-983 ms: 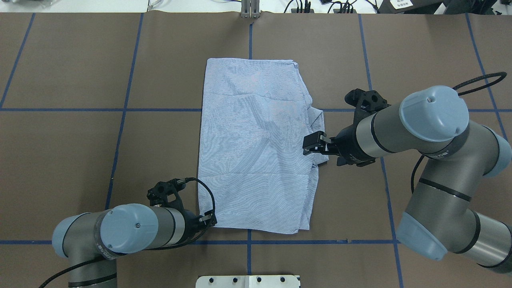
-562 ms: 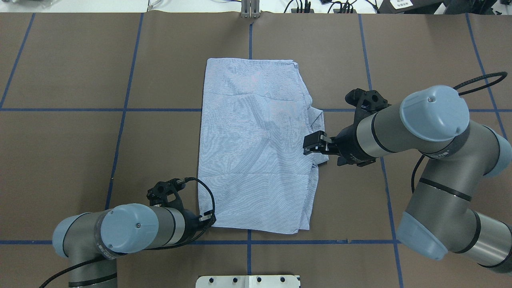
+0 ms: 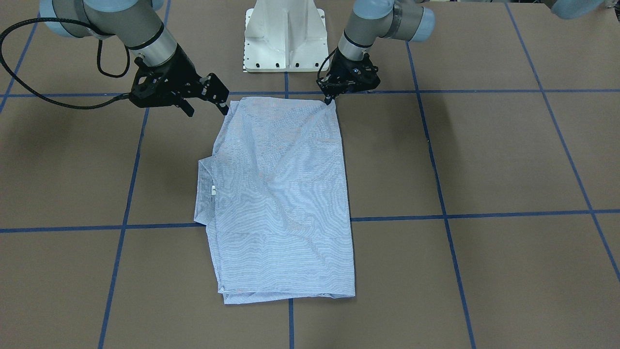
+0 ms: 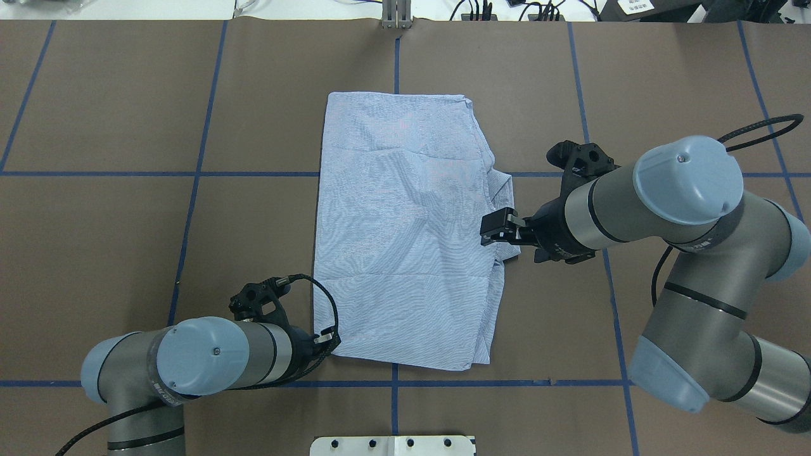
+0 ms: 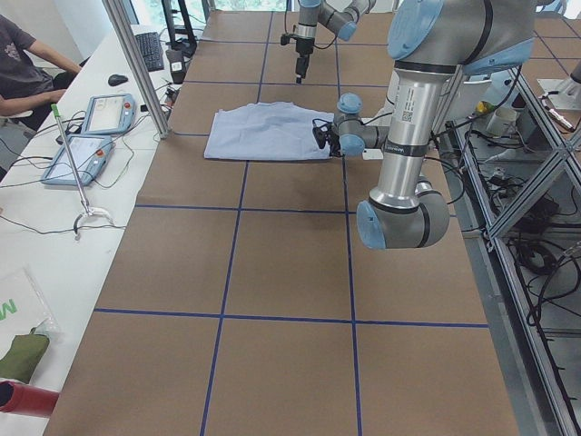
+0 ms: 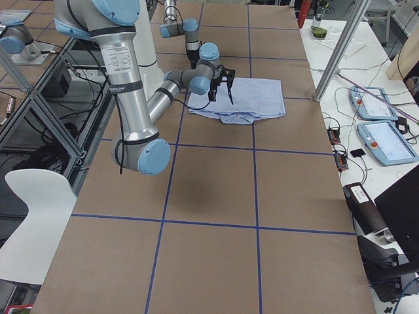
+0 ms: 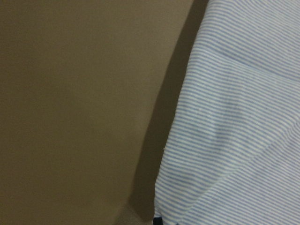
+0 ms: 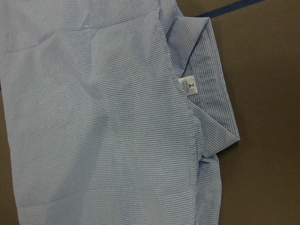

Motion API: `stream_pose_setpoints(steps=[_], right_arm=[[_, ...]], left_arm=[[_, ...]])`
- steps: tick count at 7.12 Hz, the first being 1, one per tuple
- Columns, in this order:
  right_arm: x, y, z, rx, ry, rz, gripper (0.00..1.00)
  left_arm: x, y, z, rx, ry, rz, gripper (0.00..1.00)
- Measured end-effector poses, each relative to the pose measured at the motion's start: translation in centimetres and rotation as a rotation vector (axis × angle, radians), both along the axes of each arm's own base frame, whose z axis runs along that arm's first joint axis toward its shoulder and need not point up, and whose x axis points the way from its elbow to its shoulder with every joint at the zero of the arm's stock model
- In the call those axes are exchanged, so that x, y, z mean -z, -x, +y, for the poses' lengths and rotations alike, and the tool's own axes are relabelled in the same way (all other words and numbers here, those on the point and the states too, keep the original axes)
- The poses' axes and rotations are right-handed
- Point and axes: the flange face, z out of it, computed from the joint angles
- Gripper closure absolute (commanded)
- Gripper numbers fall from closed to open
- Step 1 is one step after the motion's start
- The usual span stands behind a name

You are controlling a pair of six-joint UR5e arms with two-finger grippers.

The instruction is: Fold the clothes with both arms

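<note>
Nearest the robot's side we see the white base w/ a row of black bolts. Just past it the L gripper sits low at the near L corner of the shirt, fingers pressed together on the cloth edge. The L wrist cam shows that edge raised a bit off the table, w/ dark shadow under it. The L arm has a strip of print near its elbow, too small for us to read.

Midway along, the R gripper hangs above the shirt's R edge, fingers spread, nothing betw. them, clear of the cloth. Beside it the collar pokes out sideways from that edge, lying flat. On it is a small white tag: we read a "2", finer print under it illegible.

The shirt is light blue w/ thin white stripes, folded to a long rectangle. It lies mid-table, long axis running away from the robot, across a blue tape line. Creases run diagonally through its middle. Its far end is squared off, short of the table's far edge, where black cables show.
</note>
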Motion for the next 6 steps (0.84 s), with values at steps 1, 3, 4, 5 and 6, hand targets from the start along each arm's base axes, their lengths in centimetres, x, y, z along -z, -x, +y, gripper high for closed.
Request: stream_pose_setpoints(steps=[1, 3, 4, 5, 6], right_arm=[[-0.3, 0.1, 0.1, -0.005, 0.008, 0.005, 0.0], [-0.5, 1.8, 1.7, -0.039, 0.064, 0.011, 0.0], [-0.7, 3.4, 3.1, -0.062, 0.082, 0.022, 0.0], [-0.9, 4.6, 4.3, -0.074, 0.091, 0.029, 0.0], [-1.2, 5.6, 5.3, -0.076, 0.106, 0.036, 0.0]], left_arm=[[0.5, 0.4, -0.2, 0.004, -0.002, 0.01, 1.0], [1.9, 1.4, -0.2, 0.008, -0.009, 0.041, 1.0], [2.3, 1.7, -0.2, 0.007, -0.013, 0.051, 1.0], [2.5, 1.9, -0.2, 0.005, -0.018, 0.056, 1.0], [2.7, 2.0, 0.0, 0.001, -0.021, 0.061, 1.0]])
